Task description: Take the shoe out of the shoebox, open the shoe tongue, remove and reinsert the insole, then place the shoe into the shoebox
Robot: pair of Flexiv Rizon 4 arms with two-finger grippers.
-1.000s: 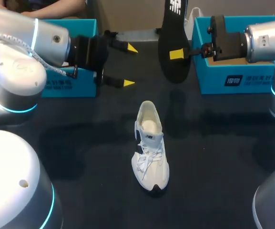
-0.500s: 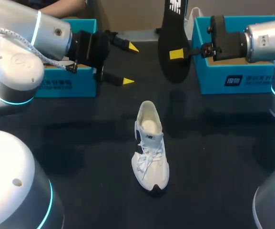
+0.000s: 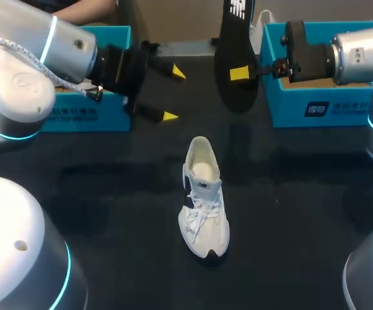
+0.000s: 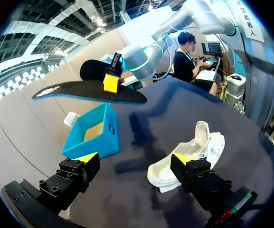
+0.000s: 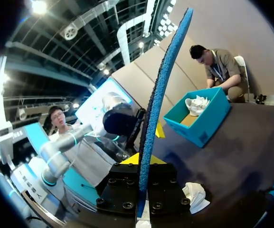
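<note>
Half the job is looking done as my left gripper (image 3: 173,93) is hanging beside the left shoebox (image 3: 108,119), fingers spread wide, holding nothing. At centre, the white shoe (image 3: 202,194) is standing out on the black table (image 3: 289,194). At right, my right gripper (image 3: 241,73) is pinching the black insole (image 3: 236,58) upright before the right shoebox (image 3: 315,110). Reinserting and boxing are remaining, by my reckoning.

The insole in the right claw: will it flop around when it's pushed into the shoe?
Probably only a little. Pinched at one spot by the right claw, the insole holds nearly straight toward both ends, so it seems semi-stiff. It looks thin edge-on in the right wrist view, so it is likely light and bendable under pressure.
</note>
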